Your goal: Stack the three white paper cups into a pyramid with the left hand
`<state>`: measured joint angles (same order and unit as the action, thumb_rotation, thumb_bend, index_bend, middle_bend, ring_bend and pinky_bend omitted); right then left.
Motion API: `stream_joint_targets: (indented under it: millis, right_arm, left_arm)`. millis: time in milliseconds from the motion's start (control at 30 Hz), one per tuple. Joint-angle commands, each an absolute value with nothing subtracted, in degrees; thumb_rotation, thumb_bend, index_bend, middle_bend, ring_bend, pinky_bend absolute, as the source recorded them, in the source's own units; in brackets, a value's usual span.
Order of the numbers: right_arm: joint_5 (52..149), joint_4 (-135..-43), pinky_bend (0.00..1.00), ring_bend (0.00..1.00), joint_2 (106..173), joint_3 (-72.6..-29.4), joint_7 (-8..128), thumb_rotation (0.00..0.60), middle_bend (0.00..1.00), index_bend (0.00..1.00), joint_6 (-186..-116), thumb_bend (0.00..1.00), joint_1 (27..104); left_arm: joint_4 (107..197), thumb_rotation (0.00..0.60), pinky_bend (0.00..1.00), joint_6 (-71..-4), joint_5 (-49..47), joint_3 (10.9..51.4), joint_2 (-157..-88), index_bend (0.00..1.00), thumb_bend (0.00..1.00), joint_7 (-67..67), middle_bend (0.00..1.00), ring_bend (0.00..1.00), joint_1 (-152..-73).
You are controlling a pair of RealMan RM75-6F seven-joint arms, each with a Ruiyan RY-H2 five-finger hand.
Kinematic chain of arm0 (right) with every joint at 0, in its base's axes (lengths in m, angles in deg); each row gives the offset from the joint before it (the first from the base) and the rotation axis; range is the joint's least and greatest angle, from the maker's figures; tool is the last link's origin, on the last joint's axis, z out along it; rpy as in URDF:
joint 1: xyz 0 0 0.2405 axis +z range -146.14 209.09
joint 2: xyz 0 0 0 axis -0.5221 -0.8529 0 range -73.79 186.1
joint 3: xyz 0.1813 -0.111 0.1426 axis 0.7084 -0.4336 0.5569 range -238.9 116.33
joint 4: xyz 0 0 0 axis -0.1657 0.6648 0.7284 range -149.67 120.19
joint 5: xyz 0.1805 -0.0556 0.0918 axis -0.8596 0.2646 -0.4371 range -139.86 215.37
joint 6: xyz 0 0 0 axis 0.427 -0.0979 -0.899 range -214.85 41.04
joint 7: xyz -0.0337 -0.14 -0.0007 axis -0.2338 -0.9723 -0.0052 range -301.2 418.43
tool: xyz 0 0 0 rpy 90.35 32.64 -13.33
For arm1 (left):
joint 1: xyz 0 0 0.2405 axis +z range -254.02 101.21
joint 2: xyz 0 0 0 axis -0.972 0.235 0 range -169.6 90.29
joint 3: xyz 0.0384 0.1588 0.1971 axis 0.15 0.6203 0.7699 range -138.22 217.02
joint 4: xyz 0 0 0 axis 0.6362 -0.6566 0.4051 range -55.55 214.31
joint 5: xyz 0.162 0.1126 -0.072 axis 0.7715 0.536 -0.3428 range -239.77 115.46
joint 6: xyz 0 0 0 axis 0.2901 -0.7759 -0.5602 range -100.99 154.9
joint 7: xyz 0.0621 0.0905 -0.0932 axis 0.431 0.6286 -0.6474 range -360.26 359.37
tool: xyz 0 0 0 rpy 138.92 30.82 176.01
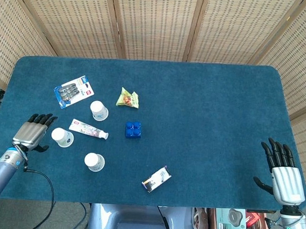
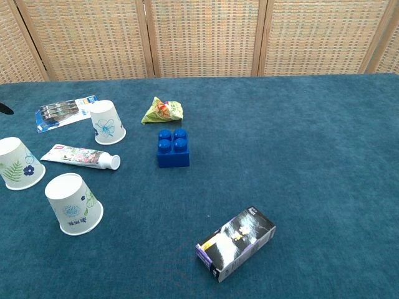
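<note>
Three white paper cups stand upside down on the blue table, apart from each other: one (image 1: 99,110) (image 2: 107,122) near the toothpaste tube, one (image 1: 61,137) (image 2: 19,163) at the left, one (image 1: 94,161) (image 2: 73,204) nearest the front. My left hand (image 1: 33,131) hovers open just left of the left cup, fingers spread, not touching it; only a dark fingertip (image 2: 5,109) shows at the chest view's left edge. Open and still, my right hand (image 1: 281,168) hovers at the front right edge, far from the cups.
A toothpaste tube (image 1: 88,129) lies between the cups. A blue brick (image 1: 133,129), a green snack packet (image 1: 128,98), a blister pack (image 1: 73,90) and a small dark box (image 1: 156,178) lie around them. A woven screen stands behind the table.
</note>
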<state>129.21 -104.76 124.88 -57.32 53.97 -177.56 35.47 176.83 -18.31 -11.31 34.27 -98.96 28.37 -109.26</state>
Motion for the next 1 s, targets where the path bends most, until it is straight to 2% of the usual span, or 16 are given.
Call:
stream_joint_targets:
  millis: [33,333,433,767,1000]
  right_arm:
    - [129.11,-104.69,0.0,0.0,124.88,-57.21,54.16,0.6,0.0,0.0,-177.69,0.1,35.43]
    - [128.87,-104.43,0.0,0.0,124.85,-56.94,55.23,0.6,0.0,0.0,-178.01,0.1,35.34]
    - [128.92,-104.34,0.0,0.0,124.86,-56.87,55.42,0.6,0.0,0.0,-178.2,0.1,35.32]
    - [128.86,-104.14,0.0,0.0,124.86,-56.73,55.99,0.6,0.0,0.0,-178.46,0.1,35.25]
    - [128.99,-104.0,0.0,0.0,124.91,-56.65,56.38,0.6,0.0,0.0,-178.87,0.1,35.14]
  left_arm:
    - [176.39,0.6,0.0,-17.06,-13.72,35.16,-100.13,0.0,0.31,30.05,0.0,0.0,-111.14]
    - [175.78,0.6,0.0,-17.62,-18.22,37.37,-102.39,0.01,0.31,33.61,0.01,0.0,-114.37]
    - [175.33,0.6,0.0,-18.16,-19.33,38.01,-103.3,0.07,0.31,34.62,0.02,0.0,-115.19]
    - [174.66,0.6,0.0,-20.46,-21.68,39.39,-104.78,0.16,0.31,36.42,0.05,0.0,-116.9]
    - [174.32,0.6,0.0,-21.78,-21.32,39.83,-105.51,0.27,0.31,35.67,0.09,0.0,-117.08]
